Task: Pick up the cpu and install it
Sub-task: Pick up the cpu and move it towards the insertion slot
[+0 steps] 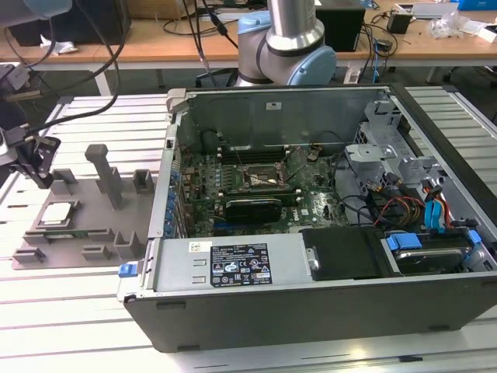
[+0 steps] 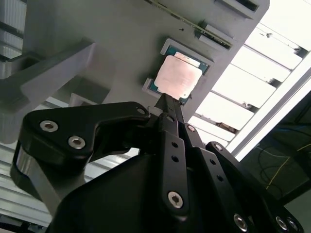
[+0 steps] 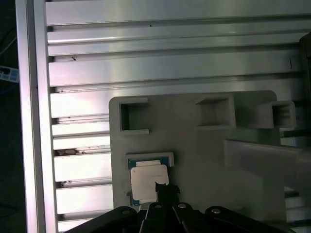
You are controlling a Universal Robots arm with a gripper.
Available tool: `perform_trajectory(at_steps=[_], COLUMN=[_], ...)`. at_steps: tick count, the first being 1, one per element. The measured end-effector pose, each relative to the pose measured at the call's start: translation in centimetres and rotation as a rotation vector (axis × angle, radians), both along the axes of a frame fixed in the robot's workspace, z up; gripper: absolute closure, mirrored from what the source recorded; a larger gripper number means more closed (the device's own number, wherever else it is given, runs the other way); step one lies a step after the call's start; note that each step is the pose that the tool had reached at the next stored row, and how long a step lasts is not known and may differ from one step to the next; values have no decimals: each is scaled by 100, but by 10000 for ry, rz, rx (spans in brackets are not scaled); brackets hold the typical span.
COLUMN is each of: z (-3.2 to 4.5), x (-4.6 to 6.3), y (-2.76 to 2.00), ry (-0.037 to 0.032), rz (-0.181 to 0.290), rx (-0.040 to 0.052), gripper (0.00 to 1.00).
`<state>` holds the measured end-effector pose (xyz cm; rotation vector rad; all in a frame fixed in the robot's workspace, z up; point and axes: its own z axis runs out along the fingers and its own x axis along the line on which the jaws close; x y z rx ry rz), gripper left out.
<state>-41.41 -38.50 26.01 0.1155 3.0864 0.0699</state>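
One cpu [image 2: 179,76] close beneath the hand [image 2: 169,104]

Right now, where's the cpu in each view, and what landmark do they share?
Exterior view: the cpu lies on the grey tray, at the exterior view's left.
Second wrist view: the cpu sits in a tray recess just beyond the gripper.
First wrist view: the cpu in that recess, beside the gripper.
Shared landmark: the grey tray.

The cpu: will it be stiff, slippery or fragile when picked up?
Probably stiff: the cpu is a flat square with a metal top. That smooth top looks slippery, so edges likely grip better. It lies flat in a recess of the tray, so it shouldn't roll or tip.
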Motion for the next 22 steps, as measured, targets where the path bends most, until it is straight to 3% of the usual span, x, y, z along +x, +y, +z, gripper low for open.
perform_trajectory(at_steps=[8,11,22], z=[-191,-296,-496], x=[-46,-67,-117], y=[-4,-8,-18], ry=[0,0,1], rz=[2,3,1], rx=[0,0,-1], gripper=[89,89,89])
